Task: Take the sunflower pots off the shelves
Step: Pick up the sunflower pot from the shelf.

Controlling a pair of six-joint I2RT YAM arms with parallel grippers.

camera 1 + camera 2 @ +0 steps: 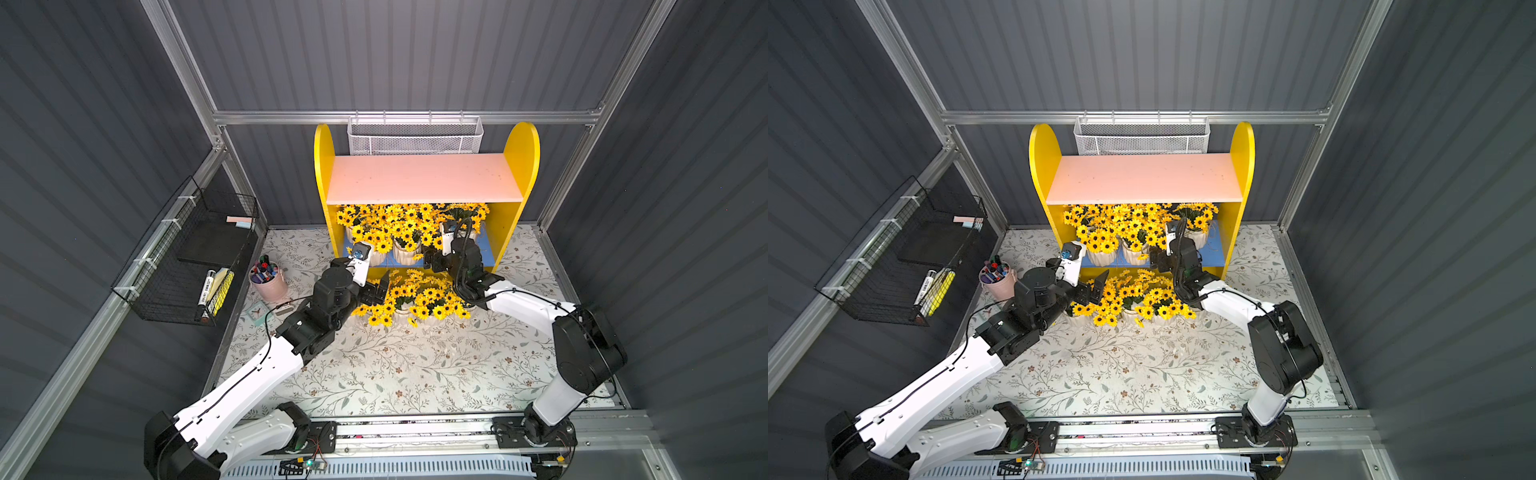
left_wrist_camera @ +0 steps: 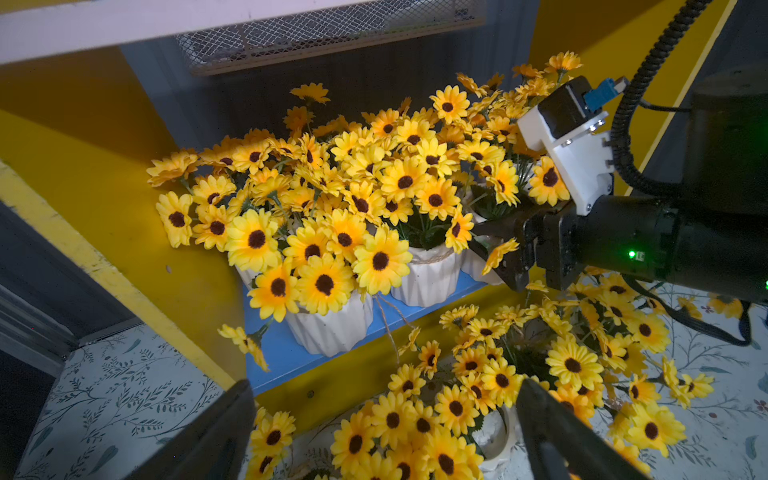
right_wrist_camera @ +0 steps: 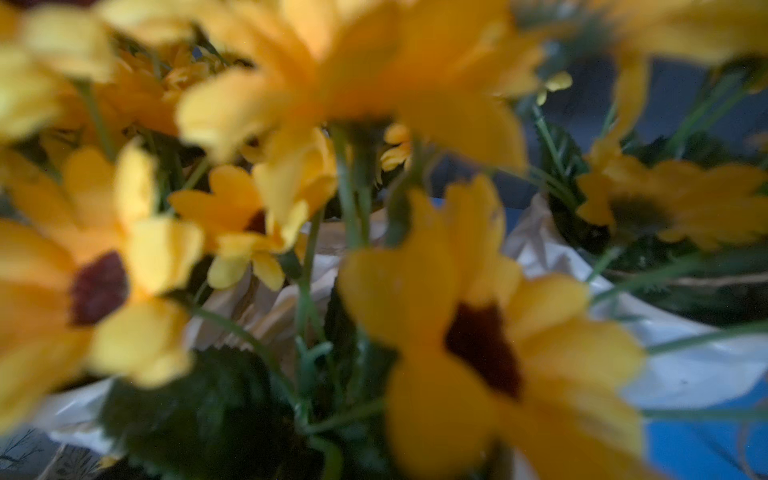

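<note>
The yellow shelves have a bare pink upper board. Several sunflower pots crowd the blue lower board. More sunflower pots stand in a cluster on the table just in front. My left gripper hangs open at the left side of this table cluster, its fingers wide apart over the blooms. My right gripper reaches into the lower tier at its right part. In the left wrist view its jaws stand apart beside a white pot. Blurred flowers fill the right wrist view.
A pink cup of markers stands left of the shelves, with a small clock in front of it. A black wire rack hangs on the left wall. A white mesh basket hangs behind the shelves.
</note>
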